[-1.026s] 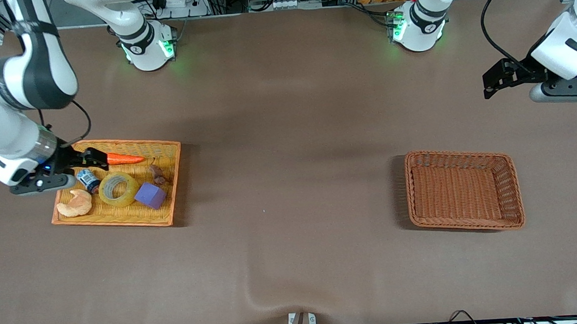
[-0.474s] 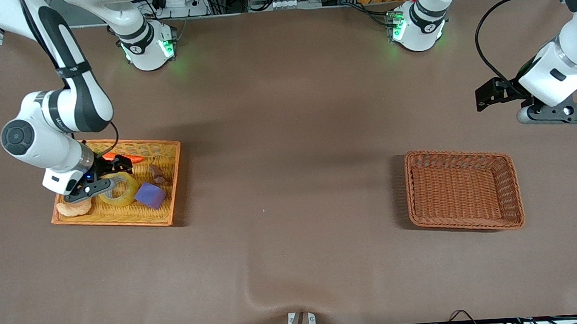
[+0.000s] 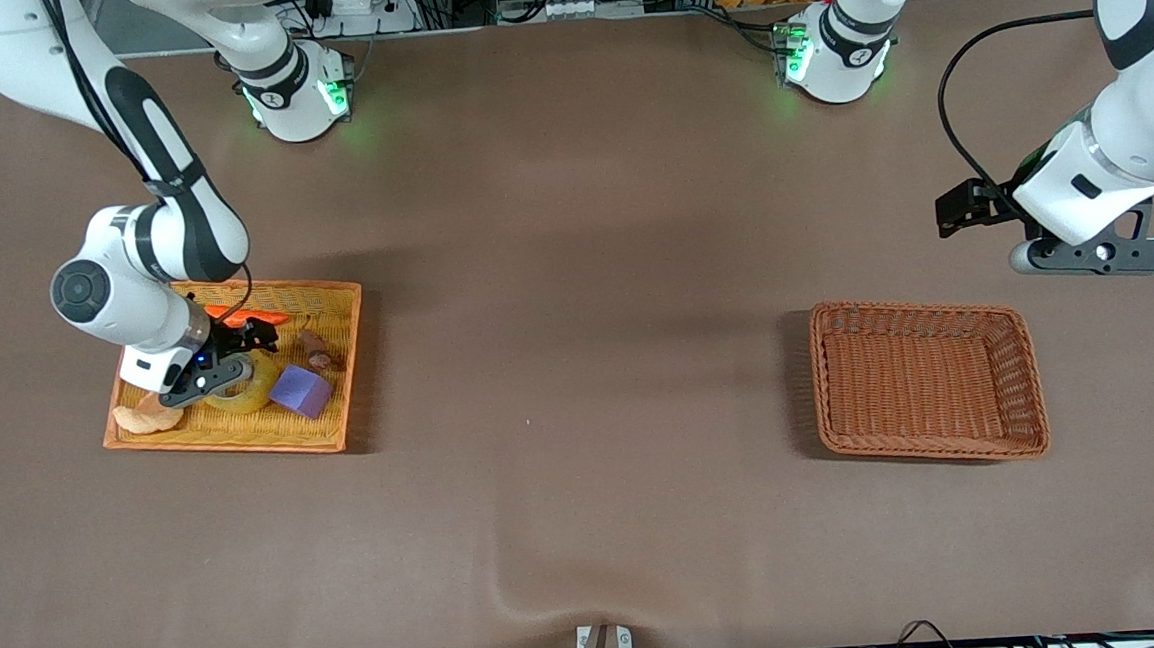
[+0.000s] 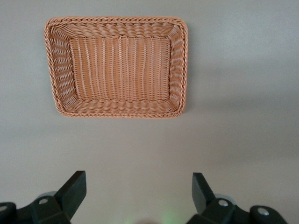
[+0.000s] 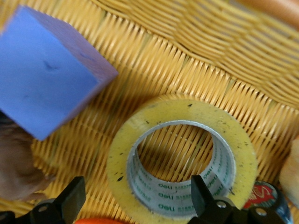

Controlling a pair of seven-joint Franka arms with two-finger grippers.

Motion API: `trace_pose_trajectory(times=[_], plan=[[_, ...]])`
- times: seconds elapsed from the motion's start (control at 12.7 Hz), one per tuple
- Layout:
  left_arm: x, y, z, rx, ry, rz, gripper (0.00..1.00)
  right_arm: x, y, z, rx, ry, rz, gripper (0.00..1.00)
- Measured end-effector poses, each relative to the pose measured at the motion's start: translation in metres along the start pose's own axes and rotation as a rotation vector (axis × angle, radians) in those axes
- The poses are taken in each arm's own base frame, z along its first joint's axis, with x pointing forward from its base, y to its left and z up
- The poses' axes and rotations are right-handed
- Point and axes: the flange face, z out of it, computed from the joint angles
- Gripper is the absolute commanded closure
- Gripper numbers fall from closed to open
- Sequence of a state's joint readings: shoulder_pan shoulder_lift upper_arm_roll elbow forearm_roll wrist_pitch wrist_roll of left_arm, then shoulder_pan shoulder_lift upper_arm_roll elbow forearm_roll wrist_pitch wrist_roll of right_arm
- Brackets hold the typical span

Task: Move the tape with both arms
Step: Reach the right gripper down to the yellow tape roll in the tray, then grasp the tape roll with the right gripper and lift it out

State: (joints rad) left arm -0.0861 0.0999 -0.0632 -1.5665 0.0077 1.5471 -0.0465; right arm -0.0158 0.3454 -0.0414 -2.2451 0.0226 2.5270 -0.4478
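Brown table [image 3: 579, 364] carries a yellow tray [image 3: 340, 419] at the right arm's end. Right gripper [image 3: 229, 360], fingers apart, hangs low over the tape [image 5: 182, 158], which lies flat in the tray directly beneath it, beside a purple cube [image 5: 44, 70]. Left gripper [image 3: 961, 208] waits with fingers spread above bare table near the basket [image 4: 117, 67].

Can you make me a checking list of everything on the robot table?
Surface: brown table cloth, rippled at its camera edge.
Job's things: yellowish ring of tape lying flat in the shallow orange wicker tray; brown wicker basket holds nothing.
Clutter: purple cube, orange carrot, croissant, small can, in the tray.
Grippers: right gripper open over tape; left gripper open over bare table.
Cables: black, on left arm.
Surroundings: shelves along the robots' side.
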Motion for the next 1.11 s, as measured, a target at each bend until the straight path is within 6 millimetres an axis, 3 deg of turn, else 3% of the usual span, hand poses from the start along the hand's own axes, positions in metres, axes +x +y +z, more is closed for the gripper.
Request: trace_pose_trajectory(times=[0.16, 0.24, 0.32, 0.63, 0.79, 0.95, 1.11], plan=[[0.000, 0.000, -0.002, 0.000, 0.004, 0.000, 0.00, -0.001, 0.000, 0.008, 0.003, -0.008, -0.001, 0.65], [0.000, -0.001, -0.003, 0.000, 0.006, -0.001, 0.00, -0.001, -0.001, 0.008, 0.004, -0.009, -0.002, 0.88], [0.000, -0.001, -0.003, 0.000, 0.006, -0.002, 0.00, 0.000, -0.001, 0.008, 0.004, -0.009, -0.003, 1.00], [0.000, -0.001, -0.003, 0.000, 0.007, -0.002, 0.00, 0.008, -0.005, -0.003, 0.015, -0.028, -0.015, 1.00], [0.000, -0.002, -0.003, -0.001, 0.007, -0.003, 0.00, 0.014, 0.000, -0.038, 0.045, -0.084, -0.012, 1.00], [0.000, -0.002, -0.003, -0.001, 0.007, -0.004, 0.00, 0.023, 0.004, -0.103, 0.060, -0.102, -0.024, 1.00], [0.000, -0.003, -0.003, -0.001, 0.006, -0.004, 0.00, 0.039, -0.007, -0.175, 0.061, -0.095, -0.058, 1.00]])
